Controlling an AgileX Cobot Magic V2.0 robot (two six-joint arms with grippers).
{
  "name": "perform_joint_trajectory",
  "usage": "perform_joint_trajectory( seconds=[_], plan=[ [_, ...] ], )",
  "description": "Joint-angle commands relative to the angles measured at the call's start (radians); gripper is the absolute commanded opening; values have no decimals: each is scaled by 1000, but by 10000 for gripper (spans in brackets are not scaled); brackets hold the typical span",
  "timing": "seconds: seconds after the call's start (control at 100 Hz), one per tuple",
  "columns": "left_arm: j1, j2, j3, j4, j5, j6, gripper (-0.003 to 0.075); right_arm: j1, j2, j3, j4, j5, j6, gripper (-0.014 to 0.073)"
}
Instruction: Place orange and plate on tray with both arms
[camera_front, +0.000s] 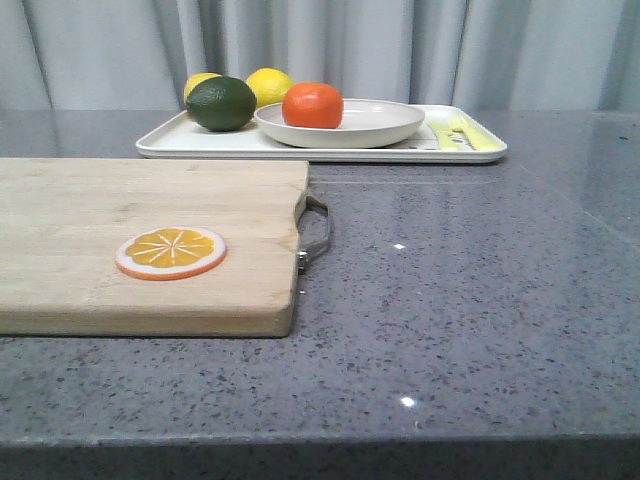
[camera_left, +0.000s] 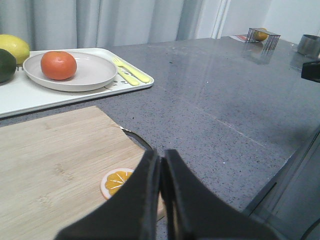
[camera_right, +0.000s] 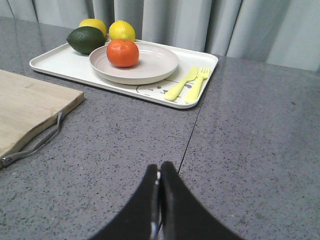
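The orange (camera_front: 312, 105) is bright orange with a glossy skin, sitting on an off-white plate (camera_front: 385, 128). The tray (camera_front: 170, 140) is white, with a thin dark line drawing (camera_right: 157, 90) and a yellow-green fork (camera_right: 196, 86) and knife (camera_right: 181, 85) at the plate's 3 o'clock. At the plate's 9 o'clock — a dark green lime (camera_front: 221, 103) and two yellow lemons (camera_front: 270, 85). The cutting board (camera_front: 120, 240) is pale wood; its slice disc (camera_front: 171, 252) is orange with a white rim. The tabletop (camera_front: 470, 300) is speckled grey — both claws (camera_right: 159, 175) black.

The glossy orange (camera_front: 312, 105) is sitting on the off-white plate (camera_front: 375, 130). The plate is resting flat on the long white tray (camera_front: 180, 142).
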Motion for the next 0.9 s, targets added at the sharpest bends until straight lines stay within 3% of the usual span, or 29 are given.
perform_joint_trajectory(
  seconds=[0.0, 0.32, 0.49, 0.61, 0.89],
  plan=[
    [4, 7, -25, -17, -76, 0, -20, 0, 6, -25, 4, -83, -6, -75],
    [4, 7, -25, -17, -91, 0, -20, 0, 6, -25, 4, -83, -6, -75],
    [12, 7, 27, 2, -263, 0, -20, 0, 6, -25, 4, -83, -6, -75],
    [79, 0, 89, 34, -402, 0, -20, 0, 6, -25, 4, -83, -6, -75],
    [333, -90, 174, 127, -405, 0, -20, 0, 6, -25, 4, -83, -6, -75]
  ],
)
